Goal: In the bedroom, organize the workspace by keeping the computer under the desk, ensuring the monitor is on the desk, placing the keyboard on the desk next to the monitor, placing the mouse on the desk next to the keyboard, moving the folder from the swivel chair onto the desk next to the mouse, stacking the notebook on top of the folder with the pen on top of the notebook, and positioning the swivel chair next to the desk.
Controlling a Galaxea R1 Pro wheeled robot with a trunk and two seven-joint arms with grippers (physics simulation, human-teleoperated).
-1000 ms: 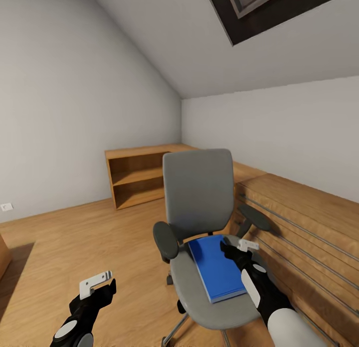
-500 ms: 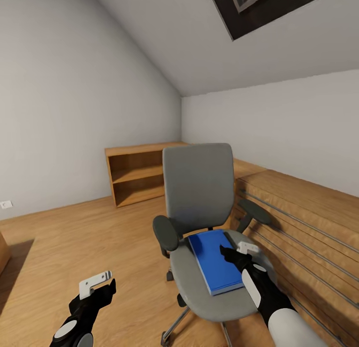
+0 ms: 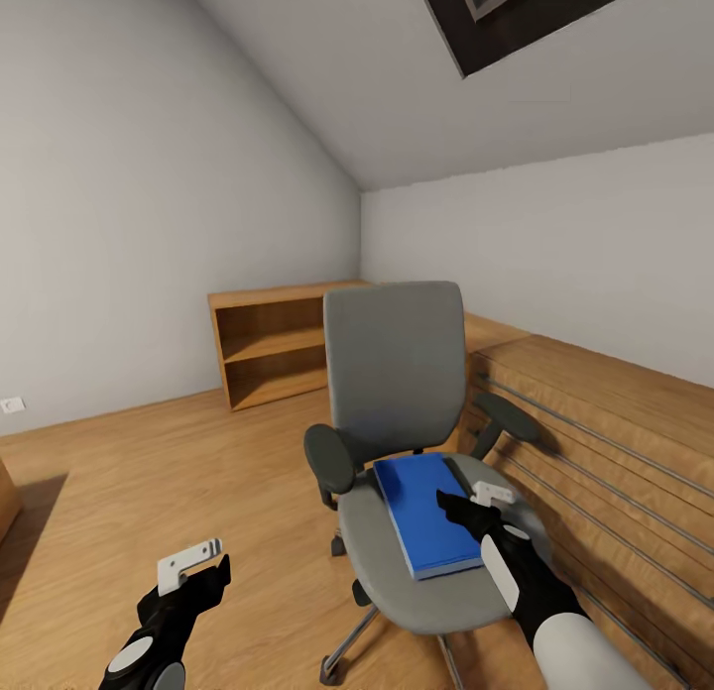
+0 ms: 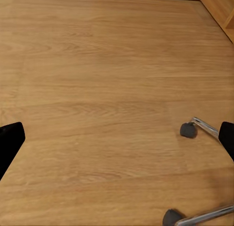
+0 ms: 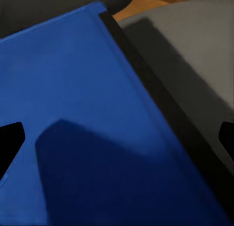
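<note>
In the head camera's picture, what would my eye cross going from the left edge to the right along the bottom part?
Left claw → wooden floor → swivel chair's left armrest → blue folder on the seat → right claw at the folder's right edge → wooden slatted panel.

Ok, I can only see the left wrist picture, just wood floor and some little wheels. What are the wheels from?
Observer: They belong to the swivel chair, which stands to the right of the left gripper.
Operator: Is anything on the chair?
Observer: Yes, the blue folder lies flat on its seat.
Operator: Where's the other hand?
Observer: The right gripper hovers over the folder's right edge, jaws open.
</note>
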